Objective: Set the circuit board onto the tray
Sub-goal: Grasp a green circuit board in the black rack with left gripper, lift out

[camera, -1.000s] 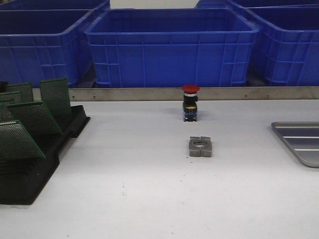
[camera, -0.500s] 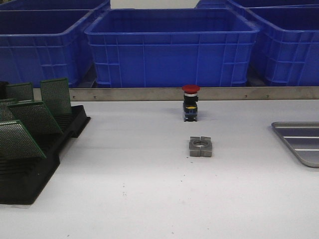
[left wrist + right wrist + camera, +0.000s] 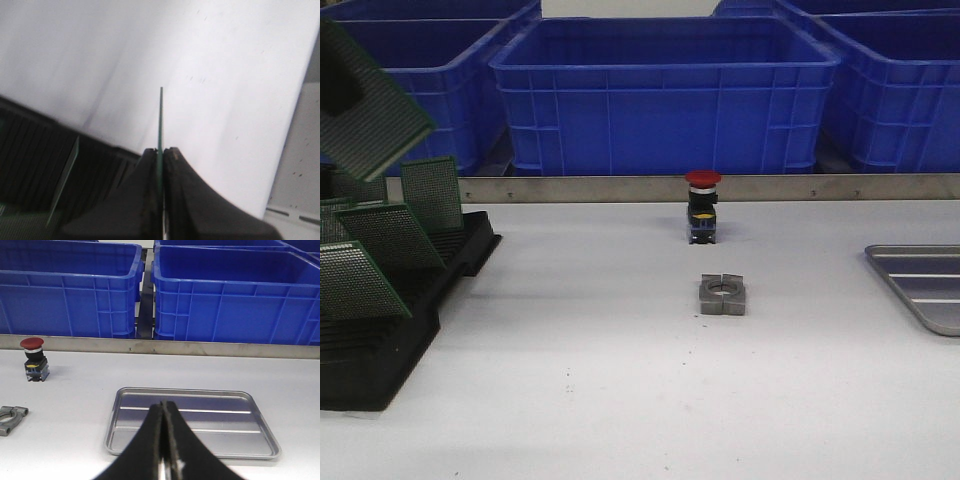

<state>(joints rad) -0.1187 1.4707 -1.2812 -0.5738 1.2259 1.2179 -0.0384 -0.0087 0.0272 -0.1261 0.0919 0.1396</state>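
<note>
A green perforated circuit board hangs tilted in the air at the far left of the front view, above the black rack. In the left wrist view my left gripper is shut on this board, seen edge-on. Only the tip of the gripper is visible in the front view, at the left edge. The grey metal tray lies empty in front of my right gripper, which is shut on nothing. The tray's corner also shows at the right edge of the front view.
Several more green boards stand in the black rack. A red emergency button and a grey metal block with a hole sit mid-table. Big blue bins line the back behind a metal rail.
A circuit board has risen into the front view at the upper left, lifted out of the rack. The other things have not moved.
</note>
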